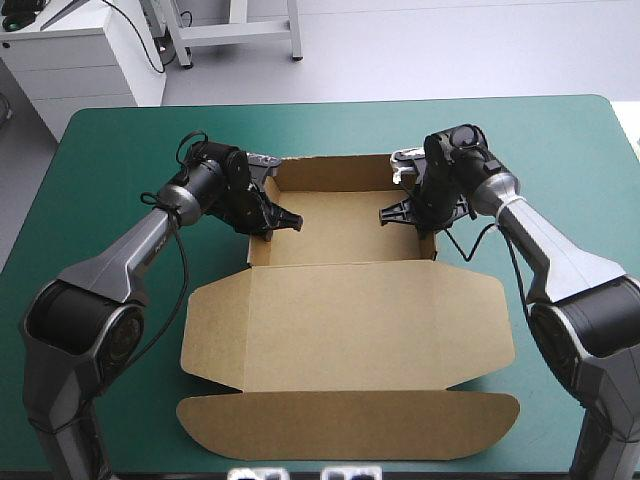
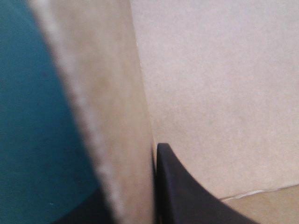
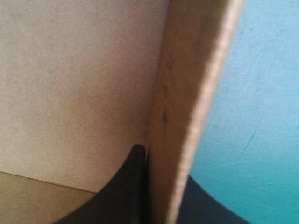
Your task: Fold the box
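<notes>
From above, the brown box of cut cardboard (image 1: pixel 340 228) lies in the middle of my surface (image 1: pixel 120 150), a broad top under a teal-green cover. Its far part stands as an open tray, with the back wall and both side walls raised. Its lid (image 1: pixel 350 330) lies flat toward the near edge, with a rounded flap on each side and a long flap along the front. My left claw (image 1: pixel 268 222) sits on the tray's left side wall (image 1: pixel 254 252) and my right claw (image 1: pixel 420 215) on the right side wall (image 1: pixel 437 245). The two face each other across the tray floor

Along my left wrist, the left side wall (image 2: pixel 112 116) rises from between my black fingers (image 2: pixel 182 196). One finger is pressed against the wall's inner face, on the tray side. The other shows only as a dark base on the outer side, over the teal-green cover (image 2: pixel 32 116). This claw is all but closed, with just the thickness of the board in it, so it has hold of the box. Pale brown board of the tray's inside fills the rest of this side

Along my right wrist, the right side wall (image 3: pixel 187 116) stands up between my two black fingers (image 3: pixel 121 196). One finger lies flat against the inner face and the other is a dark base on the outer side, above the teal-green cover (image 3: pixel 261 116). Here too the claw is nearly closed and pinches the wall, with the tray's inner board beyond it
</notes>
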Robot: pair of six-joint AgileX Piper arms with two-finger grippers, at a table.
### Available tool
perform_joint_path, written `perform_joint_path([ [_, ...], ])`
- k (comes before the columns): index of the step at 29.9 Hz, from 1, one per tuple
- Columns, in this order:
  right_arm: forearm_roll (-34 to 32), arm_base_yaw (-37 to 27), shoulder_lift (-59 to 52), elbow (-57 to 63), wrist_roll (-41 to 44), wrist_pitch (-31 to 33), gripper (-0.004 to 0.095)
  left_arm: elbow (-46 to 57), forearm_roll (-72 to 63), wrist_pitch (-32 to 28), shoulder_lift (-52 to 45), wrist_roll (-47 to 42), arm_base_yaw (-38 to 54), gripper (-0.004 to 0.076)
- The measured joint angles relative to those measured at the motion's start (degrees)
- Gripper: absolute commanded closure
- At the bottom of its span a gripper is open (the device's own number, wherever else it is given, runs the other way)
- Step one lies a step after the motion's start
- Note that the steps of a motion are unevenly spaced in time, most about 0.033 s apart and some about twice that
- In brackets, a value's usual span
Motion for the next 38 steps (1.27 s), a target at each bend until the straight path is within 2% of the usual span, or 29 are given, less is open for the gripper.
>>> perform_joint_path([
  [4,0.0,-0.06,0.0,0.0,-0.23,0.26,0.0918,-0.32,-0.06,1.56,0.11,0.84,0.0,0.0522],
  [7,0.32,-0.08,0.0,0.0,-0.7,0.26,0.0819,-0.97,-0.01,3.58,0.11,2.93,0.0,0.0377],
  [9,0.78,-0.08,0.0,0.0,-1.6,0.26,0.066,-1.77,0.05,4.99,0.11,4.44,-0.05,0.0276],
  [11,1.81,-0.08,0.0,0.0,-2.72,0.26,0.044,-2.81,0.05,5.73,0.17,5.0,-0.19,0.0201],
  [14,3.25,0.13,0.0,0.0,-3.59,0.26,0.0158,-4.69,-0.08,6.27,0.18,5.16,-0.38,0.0181],
  [16,3.7,0.12,0.0,0.0,-3.93,0.26,0.0076,-6.0,-0.29,6.58,0.18,5.22,-0.49,0.0182],
  [31,3.83,0.12,-0.68,-1.79,-5.44,0.26,0.0144,-8.86,0.32,7.71,-0.68,5.63,-0.5,0.0199],
  [34,3.83,0.12,-2.53,-3.38,-6.28,0.29,0.0144,-8.86,1.62,7.79,-2.89,5.98,-0.5,0.0246],
  [38,3.04,0.12,-5.89,-4.81,-6.99,0.43,0.0144,-8.86,2.27,8.06,-8.31,7.46,-0.5,0.0409],
])
